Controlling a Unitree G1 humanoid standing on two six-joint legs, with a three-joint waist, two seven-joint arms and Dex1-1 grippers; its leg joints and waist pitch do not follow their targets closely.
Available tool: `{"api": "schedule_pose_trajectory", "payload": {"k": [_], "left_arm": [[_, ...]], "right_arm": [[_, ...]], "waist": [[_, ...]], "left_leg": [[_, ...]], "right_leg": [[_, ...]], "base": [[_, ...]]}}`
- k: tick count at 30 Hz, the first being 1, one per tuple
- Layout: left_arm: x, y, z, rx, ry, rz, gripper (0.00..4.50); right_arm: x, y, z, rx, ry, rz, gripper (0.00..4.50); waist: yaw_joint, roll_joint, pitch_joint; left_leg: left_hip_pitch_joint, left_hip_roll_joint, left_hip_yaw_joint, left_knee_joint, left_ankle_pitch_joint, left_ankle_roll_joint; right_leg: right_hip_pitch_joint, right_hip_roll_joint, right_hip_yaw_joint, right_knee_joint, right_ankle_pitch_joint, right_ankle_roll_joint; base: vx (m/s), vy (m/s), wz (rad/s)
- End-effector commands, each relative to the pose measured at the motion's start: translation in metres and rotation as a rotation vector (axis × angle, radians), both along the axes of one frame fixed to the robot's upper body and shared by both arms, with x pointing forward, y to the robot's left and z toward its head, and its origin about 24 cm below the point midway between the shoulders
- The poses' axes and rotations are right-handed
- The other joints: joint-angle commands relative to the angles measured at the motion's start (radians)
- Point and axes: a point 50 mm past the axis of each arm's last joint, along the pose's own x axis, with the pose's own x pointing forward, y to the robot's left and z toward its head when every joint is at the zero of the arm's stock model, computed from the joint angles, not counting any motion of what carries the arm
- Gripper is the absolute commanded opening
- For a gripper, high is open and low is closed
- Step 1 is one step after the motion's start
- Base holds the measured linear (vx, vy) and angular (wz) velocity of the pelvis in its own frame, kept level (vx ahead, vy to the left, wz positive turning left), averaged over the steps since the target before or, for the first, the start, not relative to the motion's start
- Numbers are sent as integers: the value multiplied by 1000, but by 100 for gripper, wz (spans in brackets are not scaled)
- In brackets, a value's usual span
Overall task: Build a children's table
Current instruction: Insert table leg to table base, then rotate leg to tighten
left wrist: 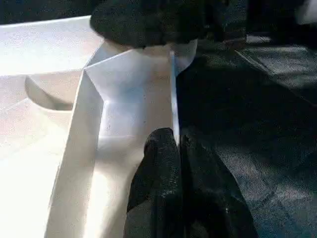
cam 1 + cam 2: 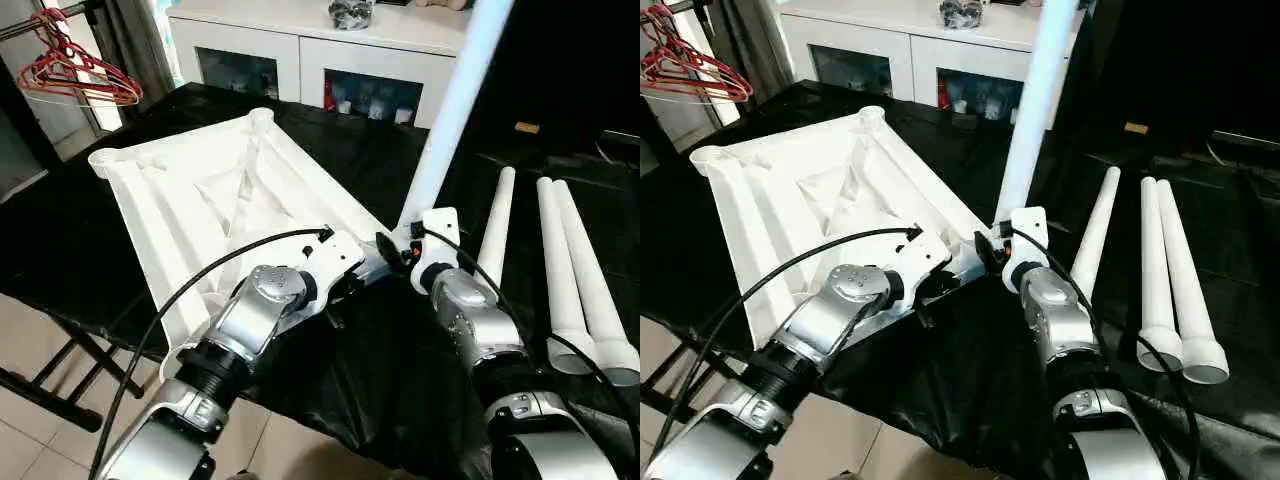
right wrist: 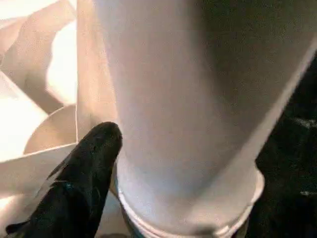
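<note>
The children's table top (image 2: 200, 190) lies upside down on the black-covered bench, ribs and round corner sockets facing up. One white leg (image 2: 455, 110) stands upright in the near right corner socket. My left gripper (image 1: 177, 144) is shut on the thin rim wall of the top just beside that corner. My right gripper (image 2: 402, 248) sits around the base of the upright leg (image 3: 188, 99), jaws open. One black finger (image 3: 94, 163) lies alongside the leg, and the other is hidden behind it.
Three spare legs (image 2: 560, 270) lie side by side on the black cover to the right. A white cabinet (image 2: 300, 50) with glass doors stands behind the bench. Red hangers (image 2: 75, 70) hang at the far left. The bench's near edge runs just under my forearms.
</note>
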Motion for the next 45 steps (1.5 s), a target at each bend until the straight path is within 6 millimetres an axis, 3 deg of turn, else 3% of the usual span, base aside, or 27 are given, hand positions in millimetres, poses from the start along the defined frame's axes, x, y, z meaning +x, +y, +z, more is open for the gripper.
{"api": "schedule_pose_trajectory", "payload": {"k": [1,9,12,13,15,19,27,28,39,45], "left_arm": [[-4,-16,16,-44,-73,-107,0],[-8,0,17,-26,-81,-193,0],[-9,7,16,-27,-73,-235,0],[-10,11,16,-30,-66,-256,0],[-13,15,16,-37,-56,-291,0],[-18,22,15,-27,-35,-357,0],[-27,38,11,12,20,-449,0],[-28,39,10,15,21,-453,0],[-27,53,10,46,40,-458,0],[-26,53,9,35,44,-433,0]], "right_arm": [[-6,16,-11,-28,51,100,397],[-11,3,15,-42,-51,331,397],[-19,-4,21,-51,-68,431,397],[-25,-9,22,-69,-67,496,397],[-30,-14,23,-80,-60,547,397],[-39,-23,24,-97,-39,620,397],[-49,-31,27,-111,-18,678,397],[-49,-31,27,-113,-16,684,370],[-57,-32,24,-135,18,736,282],[-57,-27,19,-115,24,717,272]], "waist": [[2,-3,-61],[7,0,-70],[10,1,-69],[10,6,-69],[12,2,-69],[13,4,-65],[12,7,-66],[12,6,-67],[15,5,-68],[15,1,-68]], "left_leg": [[-6,45,-15,-75,-152,36],[-7,47,-12,-65,-70,86],[-6,46,-12,-64,-83,88],[-5,48,-13,-64,-89,90],[-7,49,-13,-64,-93,93],[-4,51,-13,-66,-115,81],[-4,52,-14,-66,-108,75],[-5,51,-13,-66,-106,76],[-5,52,-14,-65,-94,70],[-7,50,-13,-63,-88,73]], "right_leg": [[50,-83,43,-81,-225,-193],[55,-79,42,-59,-11,-246],[58,-78,42,-61,-10,-253],[58,-79,42,-60,-12,-257],[59,-80,42,-61,-12,-256],[56,-81,42,-67,-75,-253],[55,-79,41,-63,-61,-252],[55,-80,42,-63,-58,-253],[56,-80,41,-59,-52,-252],[57,-81,41,-59,-58,-252]], "base": [[0,0,0],[0,0,0],[0,0,0],[0,0,0],[0,0,0],[0,0,0],[0,0,0],[0,0,0],[0,0,0],[0,0,0]]}}
